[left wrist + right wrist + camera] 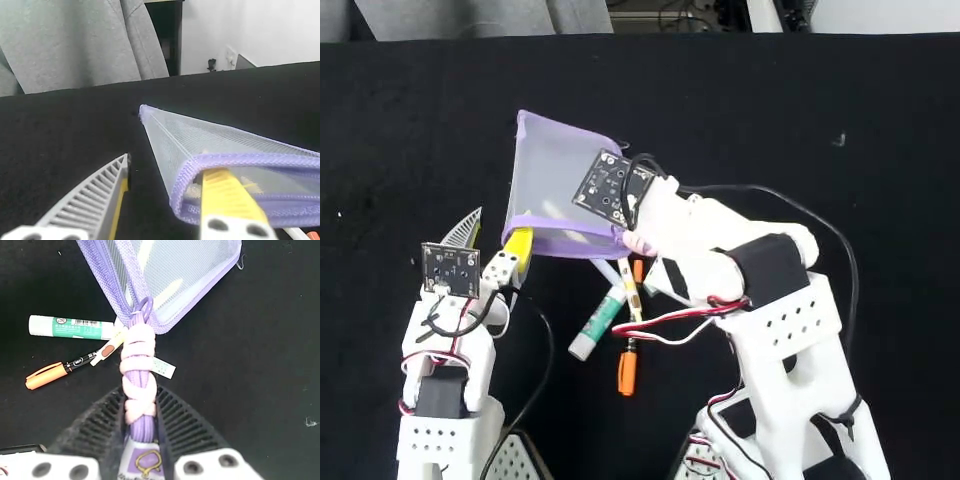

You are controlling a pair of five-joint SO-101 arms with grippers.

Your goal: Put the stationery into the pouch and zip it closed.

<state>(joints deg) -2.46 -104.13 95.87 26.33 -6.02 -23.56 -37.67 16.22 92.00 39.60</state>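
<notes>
While the purple mesh pouch (552, 185) is held up above the black counter (880, 120), both arms sit at its near edge, one at each corner. Left arm (445, 330): jaws part open, yellow jaw poked into the pouch mouth at the corner, grey jaw out over the counter well apart from it. Pouch mouth (195, 170) gapes around the yellow jaw, so the zip is not closed there. Right arm (760, 290): jaws clamped tight on the pink-and-purple braided strap (139, 370), which runs to the zip ring (144, 305) at the other corner. Stationery is outside the pouch, on the counter just beside that edge, between the two arms: glue stick (597, 325), orange pen (628, 372), thin white pen (630, 288), all bunched close together
</notes>
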